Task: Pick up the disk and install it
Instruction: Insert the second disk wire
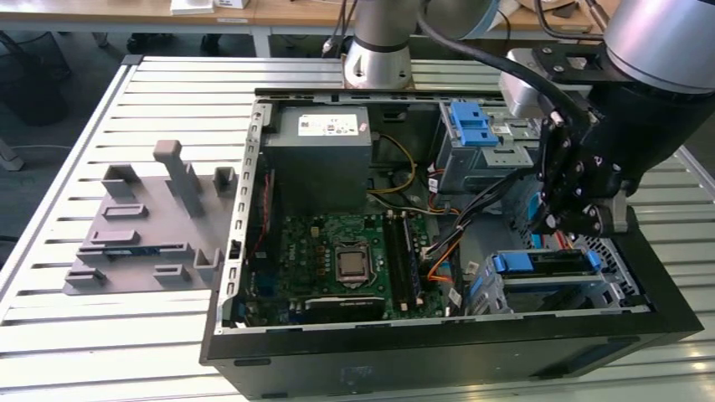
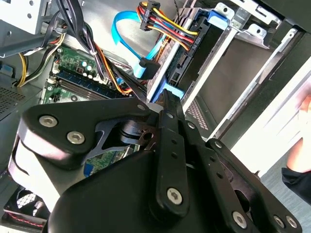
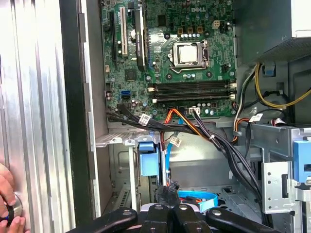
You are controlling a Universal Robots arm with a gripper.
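Observation:
The disk (image 1: 545,265), a flat drive in a blue carrier frame, sits slotted in the lower drive cage at the exterior view's right end of the open computer case (image 1: 240,251). In the first wrist view the disk's blue frame end (image 3: 148,158) shows upright in the cage slot. My black gripper (image 1: 572,228) hovers just above that cage. In the second wrist view the gripper (image 2: 166,101) has its fingers pressed together, with nothing seen between them, next to a blue tab. The first wrist view shows the gripper (image 3: 169,208) over the cage and cables.
A blue latch sits on top of the upper bay. Cable bundles (image 3: 194,126) cross between motherboard (image 1: 341,260) and cages; a blue flat cable (image 2: 129,29) hangs loose. A grey power-supply box (image 1: 324,159) sits at the back. A person's hand (image 3: 7,204) rests outside the case. A grey fixture (image 1: 146,226) lies on the table.

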